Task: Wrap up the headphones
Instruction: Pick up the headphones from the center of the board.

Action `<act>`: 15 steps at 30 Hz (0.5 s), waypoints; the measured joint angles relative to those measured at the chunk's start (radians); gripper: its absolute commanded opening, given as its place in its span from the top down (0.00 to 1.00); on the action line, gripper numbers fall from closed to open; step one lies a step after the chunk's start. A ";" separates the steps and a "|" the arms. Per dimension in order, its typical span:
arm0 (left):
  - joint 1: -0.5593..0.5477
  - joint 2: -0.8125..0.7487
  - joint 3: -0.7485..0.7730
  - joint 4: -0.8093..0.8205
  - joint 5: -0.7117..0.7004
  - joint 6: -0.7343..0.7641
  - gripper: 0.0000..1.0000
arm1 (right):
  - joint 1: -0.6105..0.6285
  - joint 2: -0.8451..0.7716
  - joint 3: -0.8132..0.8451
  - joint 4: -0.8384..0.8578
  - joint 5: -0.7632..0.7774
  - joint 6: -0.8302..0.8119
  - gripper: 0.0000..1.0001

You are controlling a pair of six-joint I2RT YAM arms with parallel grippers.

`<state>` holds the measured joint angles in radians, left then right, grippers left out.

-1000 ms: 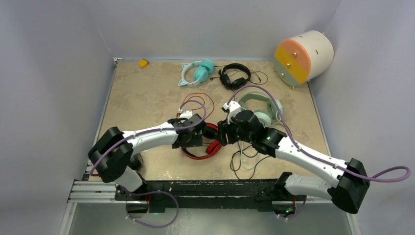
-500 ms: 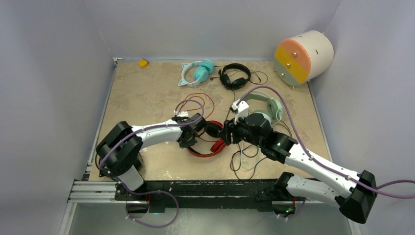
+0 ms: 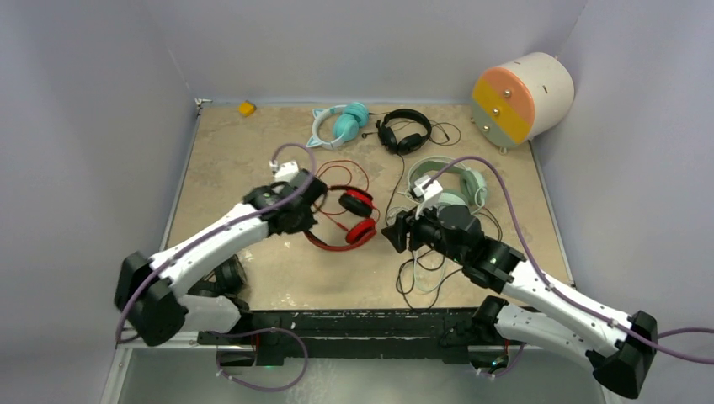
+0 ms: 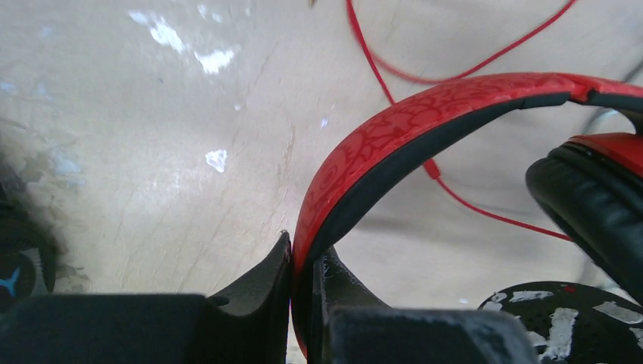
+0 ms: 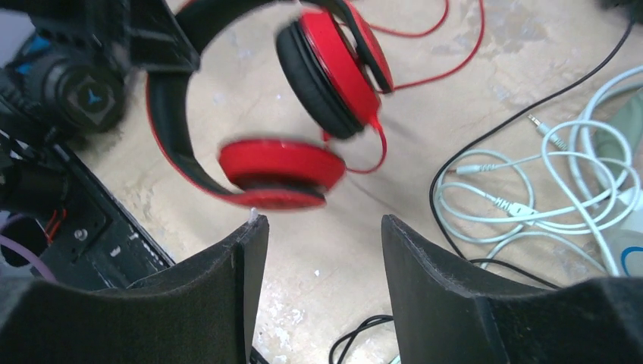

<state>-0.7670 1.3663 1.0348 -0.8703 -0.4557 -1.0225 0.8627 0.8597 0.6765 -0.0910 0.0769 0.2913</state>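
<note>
Deep in the grip of our left claw (image 4: 303, 262) sits the band of the red headphones (image 4: 425, 106): the jaws are closed almost to touching, with only that thin red-and-black band pinched in the slit. Out from the grip the band arches over to the two ear cups (image 3: 356, 202), near the middle of the table (image 3: 227, 160). Whether the cups rest on it or hang just off it we cannot tell. Their thin red cable (image 3: 340, 163) lies in loose loops on the far side.

Our right claw (image 5: 322, 227) stands just beside the cups, jaws wide apart and holding nothing.

We judge the headset light, with a stiff, springy band that makes a sound handle. The padded cups are soft and look likely to swivel, so they are a poor hold. The cable is limp and fine, and apt to slip out of a pinch or spring out of its turns. We would take it close to where it leaves the cup and wind it under gentle tension.

Farther right, the mint-green headphones (image 3: 471, 179) and a pale cable (image 5: 485, 169) lie near enough to snag.
</note>
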 measured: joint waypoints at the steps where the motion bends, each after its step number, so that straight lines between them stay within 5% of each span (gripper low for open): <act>1: 0.032 -0.045 0.011 -0.003 0.024 0.026 1.00 | 0.000 -0.027 -0.012 0.011 0.007 -0.002 0.40; 6: 0.196 -0.216 0.068 -0.014 0.106 0.146 1.00 | 0.000 -0.101 -0.050 0.064 0.021 -0.005 0.40; 15: 0.238 -0.253 0.278 -0.124 0.191 0.284 1.00 | 0.000 -0.203 -0.168 0.175 0.076 -0.016 0.21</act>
<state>-0.5289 1.1137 1.3125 -0.9947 -0.2649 -0.7383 0.8627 0.6563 0.5087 0.0837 0.1532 0.2752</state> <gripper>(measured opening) 0.058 0.767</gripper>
